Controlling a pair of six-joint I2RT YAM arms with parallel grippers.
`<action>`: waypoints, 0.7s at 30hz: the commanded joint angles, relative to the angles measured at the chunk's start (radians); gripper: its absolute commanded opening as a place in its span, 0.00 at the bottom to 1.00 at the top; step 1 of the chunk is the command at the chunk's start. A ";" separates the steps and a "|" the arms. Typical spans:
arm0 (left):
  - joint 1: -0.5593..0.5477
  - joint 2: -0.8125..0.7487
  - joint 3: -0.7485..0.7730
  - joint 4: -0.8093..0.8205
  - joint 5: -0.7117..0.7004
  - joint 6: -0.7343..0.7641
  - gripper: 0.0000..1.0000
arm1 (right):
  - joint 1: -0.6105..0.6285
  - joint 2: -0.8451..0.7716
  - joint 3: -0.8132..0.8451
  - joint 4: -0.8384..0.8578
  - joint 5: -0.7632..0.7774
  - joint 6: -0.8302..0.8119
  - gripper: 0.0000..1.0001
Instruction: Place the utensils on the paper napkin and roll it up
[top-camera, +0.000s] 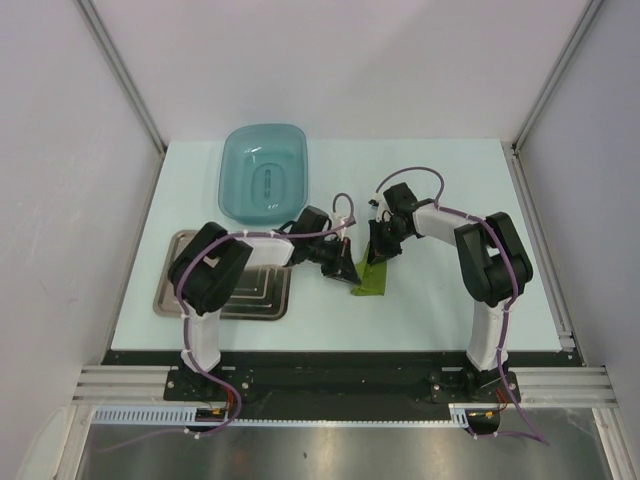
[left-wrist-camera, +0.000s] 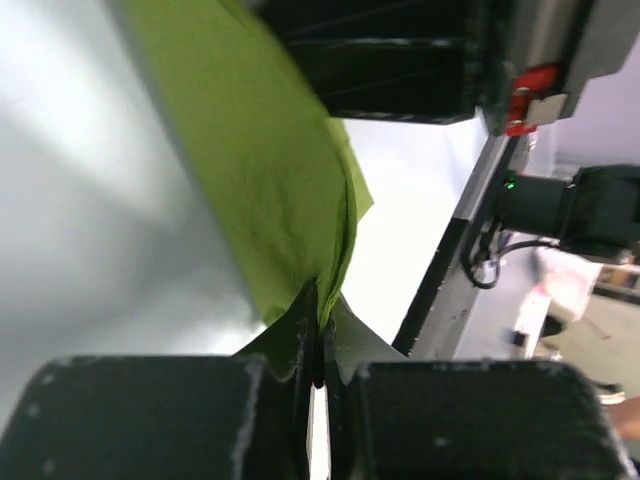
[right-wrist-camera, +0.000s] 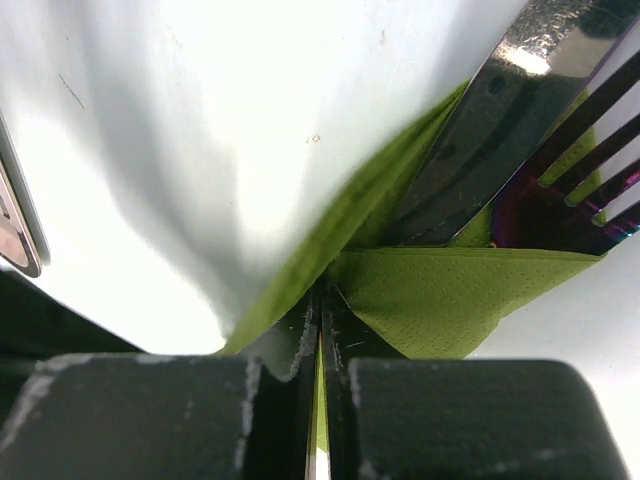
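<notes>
Left gripper (top-camera: 347, 268) is pinched shut on the paper napkin (top-camera: 370, 279), at its 8 o'clock side. The napkin sits mid-table, at 3 o'clock from the steel tray (top-camera: 260, 296) and 5 o'clock from the teal basin (top-camera: 263, 172). Right gripper (top-camera: 381, 252) is pinched shut on the napkin too, at its 12 o'clock end. The utensils (right-wrist-camera: 500, 110), a fork among them, lie in the green paper. Putting them on looks done. The rolling looks started, not finished. No words or brand names can be read.
</notes>
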 joint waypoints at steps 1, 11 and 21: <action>-0.048 -0.035 0.034 -0.018 -0.044 0.069 0.05 | 0.023 0.109 -0.065 0.015 0.152 -0.043 0.02; -0.089 0.089 0.055 -0.050 -0.131 0.046 0.06 | 0.023 0.102 -0.061 0.008 0.141 -0.038 0.02; -0.083 0.145 0.040 -0.131 -0.151 0.046 0.00 | -0.006 -0.036 -0.014 -0.032 -0.014 0.006 0.12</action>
